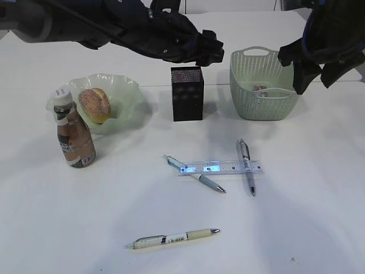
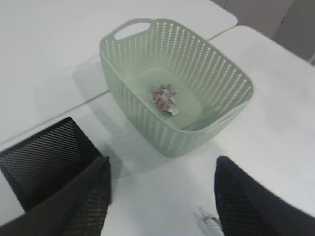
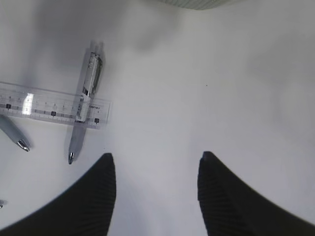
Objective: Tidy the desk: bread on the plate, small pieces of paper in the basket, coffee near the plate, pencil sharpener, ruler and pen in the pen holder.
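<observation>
As the scene reads from left to right with the black square metal-mesh pen holder (image 1: pixel 187 93) as landmark, a small clear plastic bottle of brown coffee (image 1: pixel 73 133) with a white cap stands far left of it, touching or just beside a pale green ruffled plate (image 1: pixel 126 91). One golden-brown crusty bread roll (image 1: pixel 95 105) already lies on that plate. Above the holder hangs the left gripper (image 1: pixel 210 50), its two dark fingers spread fairly wide and holding nothing.

In front of the holder, on the large white desk (image 1: pixel 68 217), one short clear plastic ruler (image 1: pixel 223 168) lies with its long axis running left to right. Three pens are out: a grey pen (image 1: pixel 194 173) crossing the ruler's left end at a slant, a grey-barrelled pen (image 1: pixel 246 166) lying across its right end and pointing toward the viewer, and a cream pen (image 1: pixel 173 238) nearest the viewer, well apart.

Right of the holder sits one pale sage-green woven-look basket (image 1: pixel 244 97) holding crumpled paper (image 2: pixel 165 98); it looks like one wad, possibly two pressed together. No pencil sharpener shows.

Over the basket's right edge hangs the right gripper (image 1: pixel 311 68), fingers likewise apart and empty. From it, the crossed pen and ruler lie nearer the viewer and toward the holder, so this arm seems the closer one for them.
</observation>
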### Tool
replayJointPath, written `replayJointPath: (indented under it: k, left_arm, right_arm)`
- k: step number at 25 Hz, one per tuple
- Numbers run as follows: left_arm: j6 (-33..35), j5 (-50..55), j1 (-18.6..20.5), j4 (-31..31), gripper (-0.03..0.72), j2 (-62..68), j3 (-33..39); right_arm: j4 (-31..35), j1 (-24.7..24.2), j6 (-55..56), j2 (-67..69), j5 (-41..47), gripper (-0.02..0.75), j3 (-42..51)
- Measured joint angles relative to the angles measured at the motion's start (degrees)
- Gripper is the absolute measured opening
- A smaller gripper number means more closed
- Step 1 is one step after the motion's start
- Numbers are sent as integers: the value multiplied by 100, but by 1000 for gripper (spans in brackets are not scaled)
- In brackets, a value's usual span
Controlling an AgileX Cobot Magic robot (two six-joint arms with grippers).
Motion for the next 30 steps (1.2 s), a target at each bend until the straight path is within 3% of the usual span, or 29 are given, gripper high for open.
replayJointPath:
  k: [2,5,14,19,24,30]
  left_arm:
    - [-171,279,0,-229,468,-94,0]
    - [-251,746,0,-98,468,-204,0]
    - [-563,2923,-36,2128,468,-327,0]
    - [-953,4319,-296,3364,468,-340,0]
    - [-1327,5371,-420,3541,468,-379,0]
    - [-1772,5493,-420,3476,429,-837,0]
  right_arm:
    - [0,0,0,0,0,426,0]
    - [26,0,0,0,0,426,0]
    - [213,0,0,0,0,426,0]
    - [232,0,-23,0,0,426,0]
    - [300,0,-129,0,0,426,0]
    - [519,0,-278,0,0,426,0]
